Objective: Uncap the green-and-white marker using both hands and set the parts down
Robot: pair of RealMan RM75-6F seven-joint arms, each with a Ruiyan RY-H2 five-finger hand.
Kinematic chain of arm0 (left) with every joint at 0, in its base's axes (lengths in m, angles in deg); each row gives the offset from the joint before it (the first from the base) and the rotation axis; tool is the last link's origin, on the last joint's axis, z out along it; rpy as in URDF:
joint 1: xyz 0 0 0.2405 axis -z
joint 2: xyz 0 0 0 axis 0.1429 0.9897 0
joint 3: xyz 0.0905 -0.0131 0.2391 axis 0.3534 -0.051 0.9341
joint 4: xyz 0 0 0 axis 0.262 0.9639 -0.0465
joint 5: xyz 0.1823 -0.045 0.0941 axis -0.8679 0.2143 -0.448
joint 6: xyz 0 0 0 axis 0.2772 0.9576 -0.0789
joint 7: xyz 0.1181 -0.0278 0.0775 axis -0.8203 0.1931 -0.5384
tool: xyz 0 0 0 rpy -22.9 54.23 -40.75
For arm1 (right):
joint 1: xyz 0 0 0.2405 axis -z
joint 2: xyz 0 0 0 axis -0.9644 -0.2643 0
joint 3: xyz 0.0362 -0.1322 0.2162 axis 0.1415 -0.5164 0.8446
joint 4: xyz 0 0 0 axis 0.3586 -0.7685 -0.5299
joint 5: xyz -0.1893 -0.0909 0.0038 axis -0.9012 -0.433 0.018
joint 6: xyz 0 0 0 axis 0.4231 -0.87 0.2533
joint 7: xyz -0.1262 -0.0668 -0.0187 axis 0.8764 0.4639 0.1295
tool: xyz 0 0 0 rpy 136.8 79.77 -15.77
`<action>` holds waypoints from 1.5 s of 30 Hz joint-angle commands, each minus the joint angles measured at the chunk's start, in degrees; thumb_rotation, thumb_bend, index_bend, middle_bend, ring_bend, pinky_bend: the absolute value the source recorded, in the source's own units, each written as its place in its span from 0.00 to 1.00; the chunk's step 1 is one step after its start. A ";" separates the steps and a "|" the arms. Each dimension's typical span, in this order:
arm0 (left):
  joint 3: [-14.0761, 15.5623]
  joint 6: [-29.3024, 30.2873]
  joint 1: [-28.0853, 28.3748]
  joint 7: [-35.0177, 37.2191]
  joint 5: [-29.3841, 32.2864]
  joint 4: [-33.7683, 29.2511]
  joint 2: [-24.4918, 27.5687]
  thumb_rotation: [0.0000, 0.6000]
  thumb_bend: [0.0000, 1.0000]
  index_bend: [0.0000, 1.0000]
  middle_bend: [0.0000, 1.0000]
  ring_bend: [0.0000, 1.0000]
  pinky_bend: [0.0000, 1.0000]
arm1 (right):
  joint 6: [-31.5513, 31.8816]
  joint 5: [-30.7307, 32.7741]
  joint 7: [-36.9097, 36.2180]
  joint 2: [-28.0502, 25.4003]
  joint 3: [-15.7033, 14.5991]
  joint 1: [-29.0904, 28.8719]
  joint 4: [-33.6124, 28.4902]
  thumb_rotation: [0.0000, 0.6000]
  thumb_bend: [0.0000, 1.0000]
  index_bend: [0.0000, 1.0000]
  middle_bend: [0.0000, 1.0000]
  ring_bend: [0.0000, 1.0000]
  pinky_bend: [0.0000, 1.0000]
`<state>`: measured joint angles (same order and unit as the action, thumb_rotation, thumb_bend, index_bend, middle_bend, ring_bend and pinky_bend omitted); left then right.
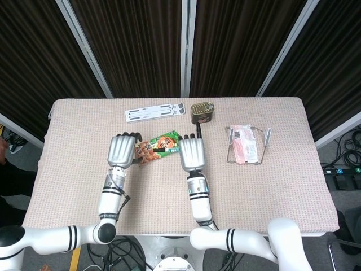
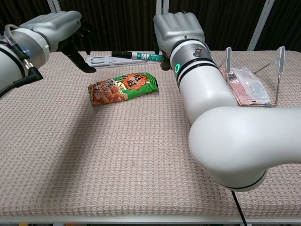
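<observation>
Beige woven worktop [image 1: 265, 186]. Right hand [image 2: 178, 29] grips the green-and-white marker [image 2: 136, 55] aloft, black cap pointing left. Left hand [image 2: 59, 26] empty, fingers apart, near the cap. Next: left pinches cap, pulls off.

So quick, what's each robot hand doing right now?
Left hand: open, holding nothing.
Right hand: holding the green-and-white marker above the table.

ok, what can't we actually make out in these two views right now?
- Right robot hand, both views: grip on the green-and-white marker hidden behind the hand's back.
- Left robot hand, head view: finger pads hidden by the hand itself.
- Tin, chest view: blocked by the right arm.
- Snack packet: print too small.
</observation>
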<state>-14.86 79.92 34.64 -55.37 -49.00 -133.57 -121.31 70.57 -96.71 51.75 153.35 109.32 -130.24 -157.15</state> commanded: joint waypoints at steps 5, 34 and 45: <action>-0.41 0.57 1.78 0.50 0.96 1.50 -1.97 1.00 0.16 0.44 0.46 0.41 0.48 | -0.17 -0.12 0.09 0.73 -0.26 -0.60 1.37 1.00 0.33 0.70 0.64 0.42 0.04; -0.98 3.97 4.97 -2.61 5.74 -0.61 -3.79 1.00 0.20 0.49 0.51 0.46 0.53 | -1.12 0.77 3.93 5.83 2.07 -4.98 10.17 1.00 0.33 0.69 0.64 0.42 0.04; -0.42 6.21 6.68 -5.80 6.20 1.52 -5.43 1.00 0.21 0.50 0.52 0.46 0.54 | -1.15 1.31 4.93 6.66 3.11 -6.04 10.71 1.00 0.33 0.69 0.64 0.42 0.04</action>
<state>-15.34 86.07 41.24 -61.10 -42.80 -132.12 -126.66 69.41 -95.42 56.67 159.99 112.41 -136.27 -146.44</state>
